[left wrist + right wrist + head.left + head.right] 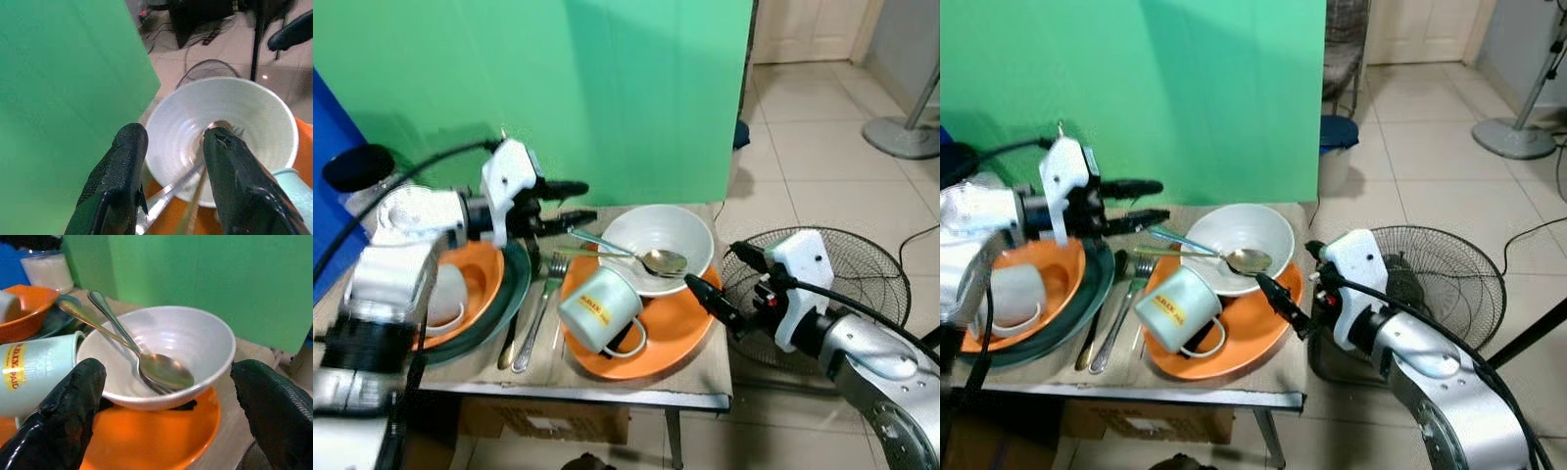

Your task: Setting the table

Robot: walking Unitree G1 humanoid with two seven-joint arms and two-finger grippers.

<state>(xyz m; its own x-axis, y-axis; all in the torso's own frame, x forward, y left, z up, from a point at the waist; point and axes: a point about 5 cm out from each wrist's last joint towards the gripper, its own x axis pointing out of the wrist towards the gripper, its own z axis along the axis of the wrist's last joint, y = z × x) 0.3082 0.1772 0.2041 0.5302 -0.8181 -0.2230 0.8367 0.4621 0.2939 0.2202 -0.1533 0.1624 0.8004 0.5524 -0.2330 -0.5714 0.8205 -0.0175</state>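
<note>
Your left gripper hangs over the far left part of the table, fingers spread and holding nothing, just beside the handle ends of a spoon and a fork; those lie with their heads in the white bowl, which sits on the far side of the orange plate; a pale green mug lies tipped on that plate's near left; a fork rests left of it; your right gripper waits at the plate's right rim, fingers released; an orange bowl holding a white cup sits on a dark green plate at far left.
</note>
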